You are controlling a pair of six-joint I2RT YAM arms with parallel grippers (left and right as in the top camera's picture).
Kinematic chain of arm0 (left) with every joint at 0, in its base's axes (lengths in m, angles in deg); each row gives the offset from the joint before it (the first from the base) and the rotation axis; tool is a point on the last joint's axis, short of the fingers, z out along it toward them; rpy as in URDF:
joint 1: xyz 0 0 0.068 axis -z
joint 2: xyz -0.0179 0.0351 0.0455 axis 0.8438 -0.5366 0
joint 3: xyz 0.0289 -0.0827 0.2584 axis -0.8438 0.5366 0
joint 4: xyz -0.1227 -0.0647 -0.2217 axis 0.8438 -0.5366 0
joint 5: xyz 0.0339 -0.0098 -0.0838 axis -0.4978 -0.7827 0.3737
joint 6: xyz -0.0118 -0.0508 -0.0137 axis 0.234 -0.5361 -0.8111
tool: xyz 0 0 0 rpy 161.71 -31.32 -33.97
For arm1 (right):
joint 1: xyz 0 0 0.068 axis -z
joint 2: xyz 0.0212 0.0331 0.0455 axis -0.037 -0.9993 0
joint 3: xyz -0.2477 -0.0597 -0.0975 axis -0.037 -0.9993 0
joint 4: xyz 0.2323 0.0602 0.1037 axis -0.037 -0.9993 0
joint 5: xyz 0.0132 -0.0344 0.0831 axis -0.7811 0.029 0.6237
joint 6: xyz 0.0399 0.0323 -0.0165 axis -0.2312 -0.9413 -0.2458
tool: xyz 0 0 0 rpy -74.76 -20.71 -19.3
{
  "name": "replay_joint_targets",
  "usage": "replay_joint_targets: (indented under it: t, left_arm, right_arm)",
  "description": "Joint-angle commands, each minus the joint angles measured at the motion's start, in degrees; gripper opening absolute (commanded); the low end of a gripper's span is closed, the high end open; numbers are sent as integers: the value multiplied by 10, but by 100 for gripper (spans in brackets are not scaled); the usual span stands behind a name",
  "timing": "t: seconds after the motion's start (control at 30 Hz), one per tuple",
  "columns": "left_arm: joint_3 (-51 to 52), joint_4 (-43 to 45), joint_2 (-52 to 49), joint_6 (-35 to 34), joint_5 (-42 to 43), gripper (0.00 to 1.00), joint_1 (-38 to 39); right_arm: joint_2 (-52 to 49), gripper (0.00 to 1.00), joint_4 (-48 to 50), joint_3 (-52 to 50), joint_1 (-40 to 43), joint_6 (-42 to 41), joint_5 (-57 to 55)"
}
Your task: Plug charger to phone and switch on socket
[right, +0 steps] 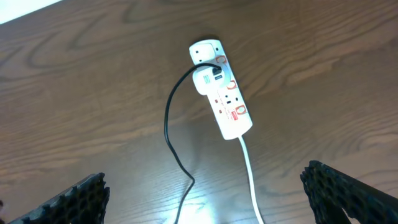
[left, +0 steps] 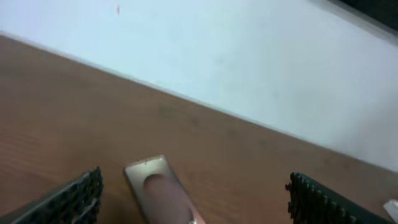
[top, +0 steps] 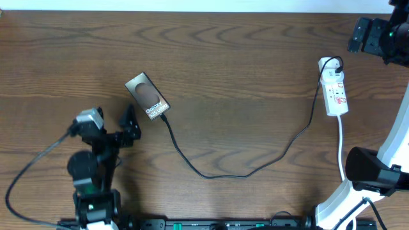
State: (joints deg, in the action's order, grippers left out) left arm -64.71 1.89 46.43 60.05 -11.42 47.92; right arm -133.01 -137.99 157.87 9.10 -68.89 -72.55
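Observation:
The phone (top: 147,98), a silver-grey slab with white text, lies on the table left of centre. It also shows in the left wrist view (left: 158,190). The charger (top: 243,171), a thin black cable, runs from the phone's lower end in a loop to the socket (top: 335,89). The socket is a white power strip with red marks at the right. My left gripper (top: 130,122) is open and empty, just below-left of the phone, which lies between its fingers in the left wrist view (left: 193,211). My right gripper (top: 363,35) is open and empty (right: 208,205), above the socket (right: 222,93) and cable (right: 168,124).
The socket's white lead (top: 340,144) runs toward the right arm's base (top: 367,169); it also shows in the right wrist view (right: 250,171). A white wall edge (left: 249,56) borders the table's far side. The left arm's base (top: 89,185) stands at the front left.

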Motion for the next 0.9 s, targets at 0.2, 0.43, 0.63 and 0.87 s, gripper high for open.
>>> replay_joint_targets:
  t: [0.2,0.43,0.63,0.87]
  left_arm:
    - [102,59,121,10,-21,93,1]
    - [103,32,213,36,-23,93,1]
    - [103,-98,292,71,-23,93,1]
    - [103,-206,316,83,-49,93,1]
  right_arm:
    - [-1,99,-2,-2,0,-7,-3]
    - [-1,99,-2,-2,0,-7,-3]
    - [-1,99,-2,-2,0,-7,-3]
    - [-1,99,-2,-2,0,-7,-3]
